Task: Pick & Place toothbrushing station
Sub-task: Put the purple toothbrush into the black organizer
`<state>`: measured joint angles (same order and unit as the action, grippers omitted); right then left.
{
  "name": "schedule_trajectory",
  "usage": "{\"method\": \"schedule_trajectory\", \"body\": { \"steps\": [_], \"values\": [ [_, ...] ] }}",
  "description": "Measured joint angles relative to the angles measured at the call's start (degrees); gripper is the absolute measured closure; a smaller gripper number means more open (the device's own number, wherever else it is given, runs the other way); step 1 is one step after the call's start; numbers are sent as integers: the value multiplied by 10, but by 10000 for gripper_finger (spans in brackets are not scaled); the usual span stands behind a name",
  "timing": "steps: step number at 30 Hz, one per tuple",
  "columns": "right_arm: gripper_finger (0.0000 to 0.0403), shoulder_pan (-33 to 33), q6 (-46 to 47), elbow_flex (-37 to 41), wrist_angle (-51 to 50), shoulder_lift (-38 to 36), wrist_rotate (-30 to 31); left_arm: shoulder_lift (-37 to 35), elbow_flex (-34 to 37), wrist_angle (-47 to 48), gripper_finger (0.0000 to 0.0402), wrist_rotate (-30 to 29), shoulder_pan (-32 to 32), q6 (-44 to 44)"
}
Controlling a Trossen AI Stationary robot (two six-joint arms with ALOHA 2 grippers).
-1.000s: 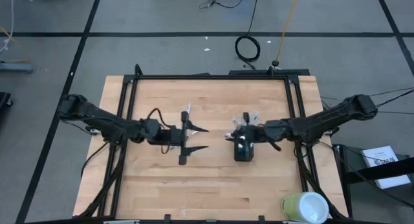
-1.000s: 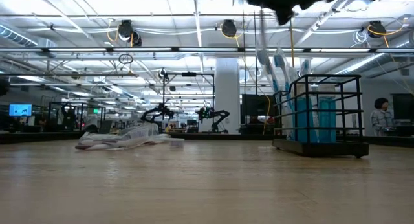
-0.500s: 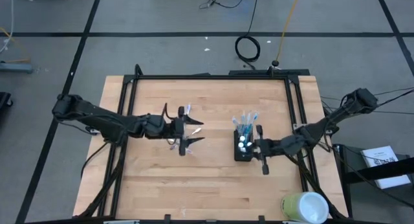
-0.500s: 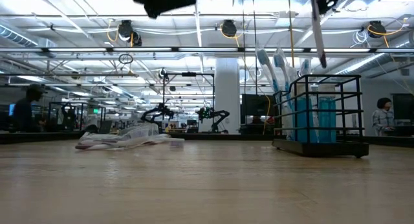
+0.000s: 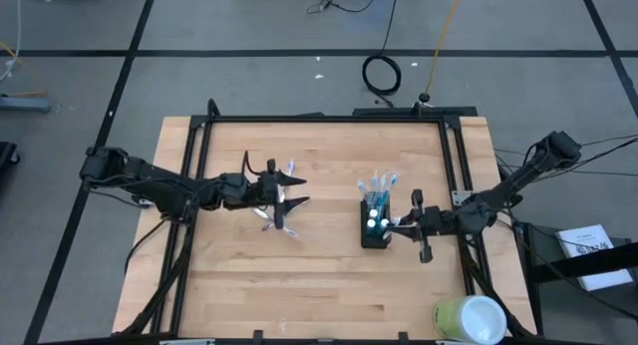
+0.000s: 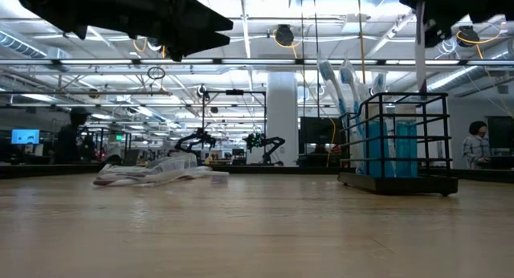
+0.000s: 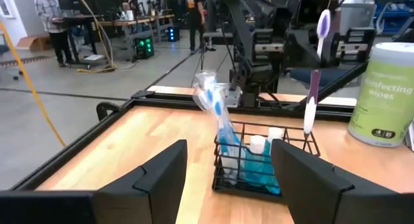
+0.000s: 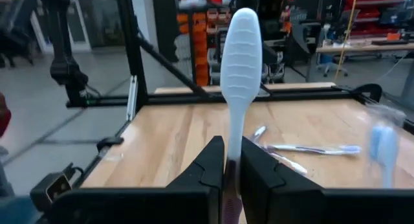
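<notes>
The black wire-mesh holder [image 5: 376, 226] stands on the table right of centre, with blue-and-white toothbrushes and white-capped tubes upright in it; it also shows in the low view [image 6: 397, 141] and the left wrist view [image 7: 259, 160]. My right gripper [image 5: 403, 225] is just right of the holder, shut on a white-and-purple toothbrush [image 7: 314, 81]. My left gripper [image 5: 287, 199] is open and empty above loose wrapped toothbrushes [image 5: 288, 170] that lie flat on the table left of centre [image 6: 152, 173]. My right gripper pinches the toothbrush's handle [image 8: 234, 160] between its two fingers. The fingers come level from the table's right side and lie across the handle. The toothbrush stands upright and clear of the table, its wide end [image 8: 240, 49] up and its lower end [image 7: 309, 123] above the holder's rim.
A large yellow-green and white cylinder [image 5: 469, 318] stands at the table's near right corner and shows in the left wrist view [image 7: 385, 94]. A black frame [image 5: 329, 118] borders the table. More loose toothbrushes [image 8: 310, 148] lie on the wood.
My right gripper has gone from over the holder toward the table's right edge with the toothbrush, which went from tilted to upright. My left gripper has come down, turned, and drifted a little toward the table's left edge.
</notes>
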<state>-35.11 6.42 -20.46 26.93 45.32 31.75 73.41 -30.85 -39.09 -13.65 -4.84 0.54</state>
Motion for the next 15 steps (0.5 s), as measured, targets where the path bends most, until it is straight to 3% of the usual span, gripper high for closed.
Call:
{"method": "schedule_trajectory", "body": {
  "steps": [8, 15],
  "values": [
    [387, 2, 7, 121, 165, -2, -3, 0, 0, -1, 174, 0, 1, 1],
    [379, 3, 28, 154, 179, -2, -3, 0, 0, -1, 174, 0, 1, 0]
  ]
}}
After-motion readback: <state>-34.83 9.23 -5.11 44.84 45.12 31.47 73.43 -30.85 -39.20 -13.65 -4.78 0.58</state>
